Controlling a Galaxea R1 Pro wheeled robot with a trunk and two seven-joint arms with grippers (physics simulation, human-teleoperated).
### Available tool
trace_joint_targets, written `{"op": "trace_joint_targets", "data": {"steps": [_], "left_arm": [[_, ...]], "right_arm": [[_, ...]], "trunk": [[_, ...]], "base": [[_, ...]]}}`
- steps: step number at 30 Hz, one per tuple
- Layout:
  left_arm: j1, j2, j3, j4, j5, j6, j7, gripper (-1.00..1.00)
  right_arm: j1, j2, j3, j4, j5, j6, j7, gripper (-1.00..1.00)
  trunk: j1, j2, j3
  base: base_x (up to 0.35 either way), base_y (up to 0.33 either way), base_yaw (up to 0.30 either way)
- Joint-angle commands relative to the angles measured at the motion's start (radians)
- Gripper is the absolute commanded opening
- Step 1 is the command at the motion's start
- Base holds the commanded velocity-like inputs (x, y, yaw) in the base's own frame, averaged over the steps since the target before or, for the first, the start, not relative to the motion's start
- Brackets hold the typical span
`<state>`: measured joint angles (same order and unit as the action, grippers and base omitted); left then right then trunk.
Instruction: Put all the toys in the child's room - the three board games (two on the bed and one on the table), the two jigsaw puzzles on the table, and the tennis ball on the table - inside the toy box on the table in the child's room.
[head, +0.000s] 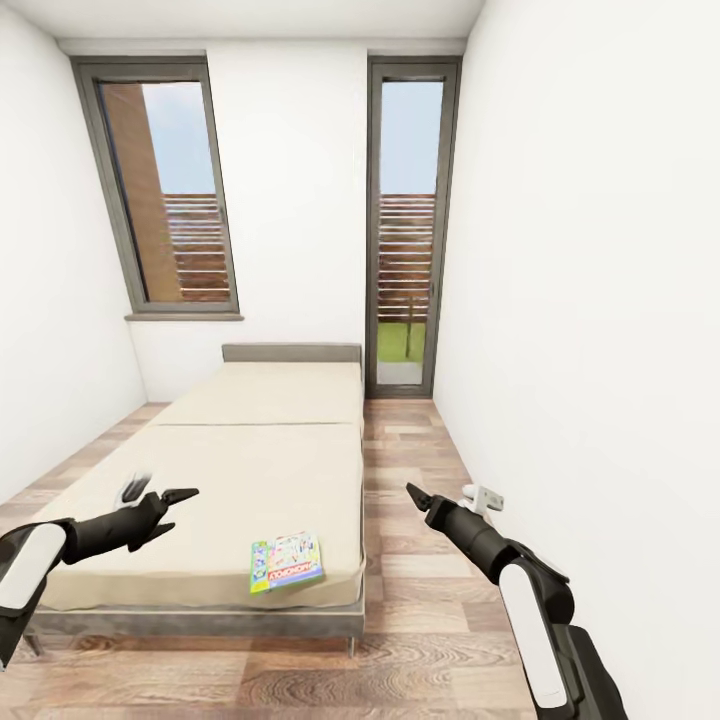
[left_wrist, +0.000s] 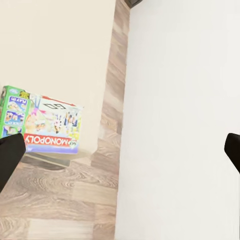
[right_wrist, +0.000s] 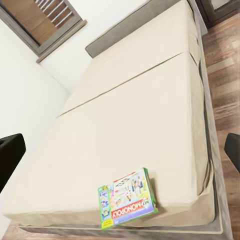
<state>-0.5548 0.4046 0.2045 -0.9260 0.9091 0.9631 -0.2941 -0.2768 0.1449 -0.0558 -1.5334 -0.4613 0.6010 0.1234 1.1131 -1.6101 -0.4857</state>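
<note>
Left gripper (head: 172, 508): fingers spread, empty, over bed's (head: 240, 470) left front part | Right gripper (head: 418, 497): fingers apart, empty, above wood floor (head: 420, 620) right of bed | Monopoly box (head: 287, 561): flat at mattress front edge, near right corner, between the arms

bed (head: 250, 450): showing plain cream | Monopoly box (head: 287, 561): showing green edge, red band, white lettering | floor (head: 420, 640): showing brown wood grain | walls (head: 590, 300): showing white
</note>
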Motion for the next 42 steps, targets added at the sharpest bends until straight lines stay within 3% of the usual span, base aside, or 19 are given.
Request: {"op": "trace_joint_targets", "data": {"steps": [1,4,14,23,42], "left_arm": [[-0.008,-0.001,0.002,0.019,-0.006,0.004,-0.008,1.0],[-0.025,-0.003,0.002,0.07,-0.007,0.0,-0.008,1.0],[-0.032,-0.002,0.005,0.111,-0.01,-0.01,-0.008,1.0],[-0.034,-0.003,0.006,0.154,-0.007,-0.069,-0.008,1.0],[-0.034,-0.003,0.005,0.161,-0.005,-0.06,-0.039,1.0]], "right_arm": [[-0.001,0.001,-0.004,-0.001,0.0,0.007,0.005,1.0],[-0.001,0.0,-0.018,-0.001,0.0,0.008,0.005,1.0],[-0.001,-0.001,-0.069,-0.001,-0.002,0.011,0.006,1.0],[-0.001,-0.001,-0.073,-0.001,-0.001,0.012,0.007,1.0],[-0.001,-0.002,-0.074,-0.001,-0.001,0.013,0.01,1.0]], "trunk": [[0.004,-0.008,-0.004],[0.015,-0.029,-0.014],[0.054,-0.099,-0.045],[0.088,-0.162,-0.073],[0.161,-0.295,-0.133]], "base": [[0.0,0.0,0.0],[0.0,0.0,0.0],[0.0,0.0,0.0],[0.0,0.0,0.0],[0.0,0.0,0.0]]}}
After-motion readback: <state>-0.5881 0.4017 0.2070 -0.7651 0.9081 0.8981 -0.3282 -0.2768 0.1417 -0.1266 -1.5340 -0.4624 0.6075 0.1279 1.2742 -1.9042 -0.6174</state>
